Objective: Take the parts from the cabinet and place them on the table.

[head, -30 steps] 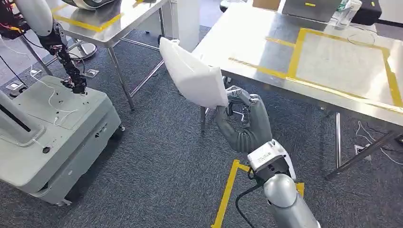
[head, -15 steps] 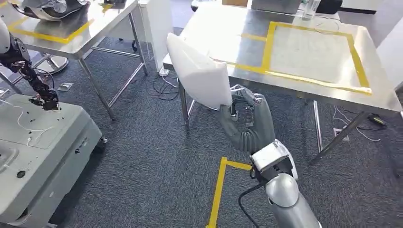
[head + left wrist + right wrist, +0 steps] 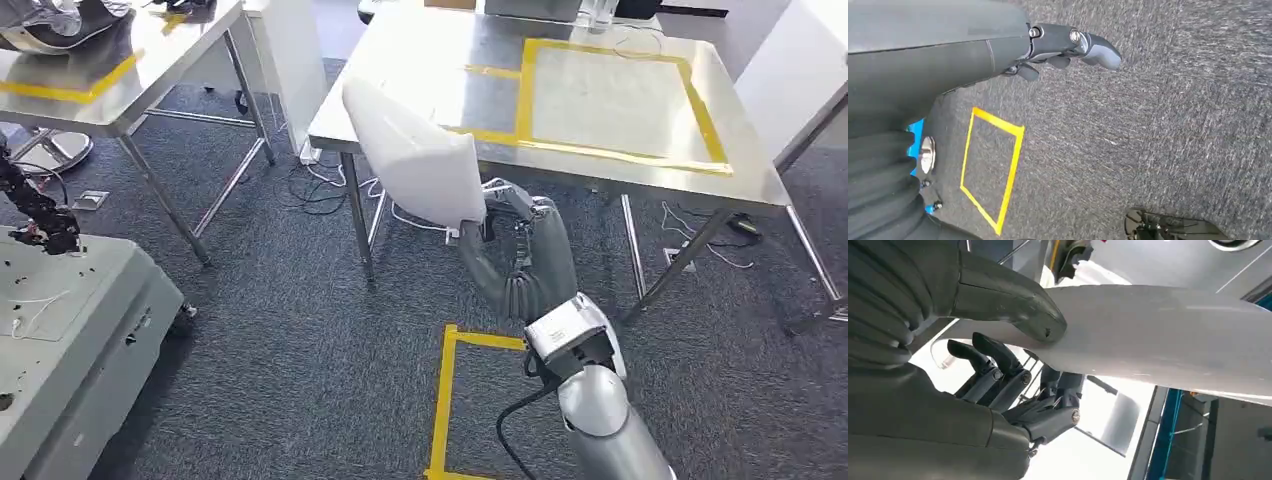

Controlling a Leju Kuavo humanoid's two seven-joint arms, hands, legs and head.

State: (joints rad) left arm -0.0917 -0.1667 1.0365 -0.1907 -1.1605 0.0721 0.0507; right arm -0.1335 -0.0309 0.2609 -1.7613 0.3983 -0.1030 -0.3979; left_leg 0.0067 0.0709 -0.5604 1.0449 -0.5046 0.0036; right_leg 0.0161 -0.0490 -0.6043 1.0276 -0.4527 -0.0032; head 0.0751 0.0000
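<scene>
In the head view my right hand (image 3: 515, 255) grips the lower corner of a white, flat, curved panel part (image 3: 410, 155) and holds it upright over the carpet. The part stands in front of the near left corner of the steel table (image 3: 440, 90), whose top carries a yellow tape rectangle (image 3: 610, 90). The right wrist view shows the thumb (image 3: 1013, 305) pressed on one face of the part (image 3: 1158, 335) and the dark fingers (image 3: 993, 360) behind it. My left hand (image 3: 1068, 45) hangs over the carpet and holds nothing, its fingers apart.
A second steel table (image 3: 110, 85) stands at the upper left, and a pale grey machine base (image 3: 70, 330) sits at the left edge. Cables (image 3: 330, 190) lie under the near table. A yellow tape square (image 3: 470, 400) marks the carpet by my arm.
The camera has turned, so the whole scene has slid left and the taped table now lies straight ahead. My right hand keeps the same hold on the white part.
</scene>
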